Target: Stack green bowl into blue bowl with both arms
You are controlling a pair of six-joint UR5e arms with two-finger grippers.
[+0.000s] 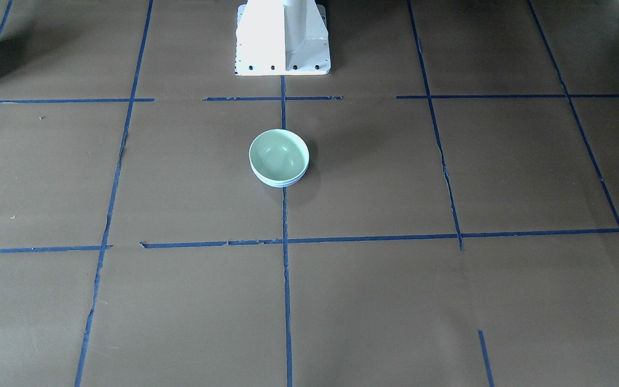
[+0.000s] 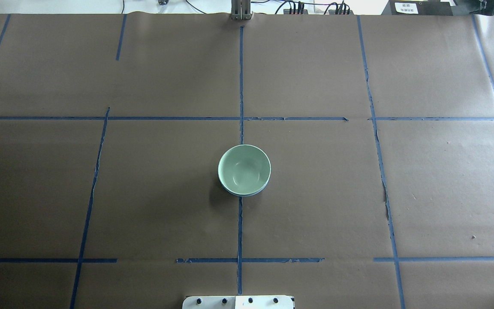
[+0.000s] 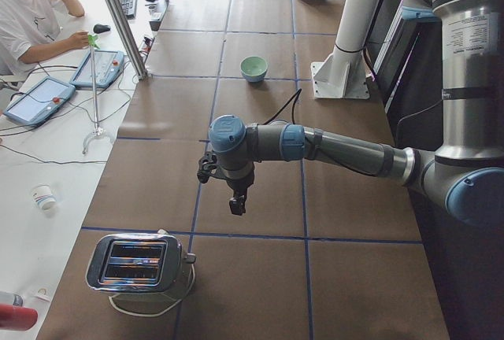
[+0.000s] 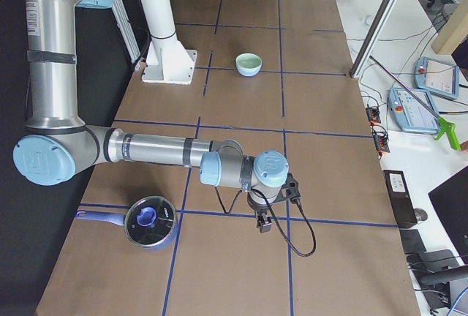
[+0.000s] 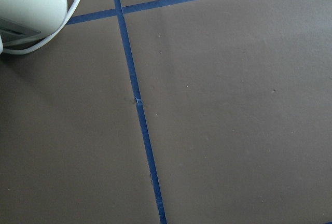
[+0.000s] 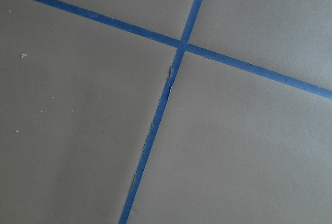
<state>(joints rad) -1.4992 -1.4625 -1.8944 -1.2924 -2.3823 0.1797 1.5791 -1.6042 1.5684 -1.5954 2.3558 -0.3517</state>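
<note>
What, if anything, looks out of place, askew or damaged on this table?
Nothing is spilled or tipped. The green bowl sits upright, nested in the blue bowl. Only the blue tape lines look worn, being torn and gapped in places.

Bare paper (image 2: 144,193) around green bowl (image 2: 244,169); pedestal (image 1: 282,37) near; toaster (image 3: 135,263), pot (image 4: 150,221) far off.

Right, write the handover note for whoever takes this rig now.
Left gripper: hangs over bare table near the toaster, nothing seen in it; open or shut cannot be told.
Right gripper: hangs near the pot, nothing seen in it; same doubt.
Bowls: green bowl sits nested in the blue bowl at the table's centre; only a sliver of blue shows beneath.
Done: the stacking.
Left: nothing visible.
</note>
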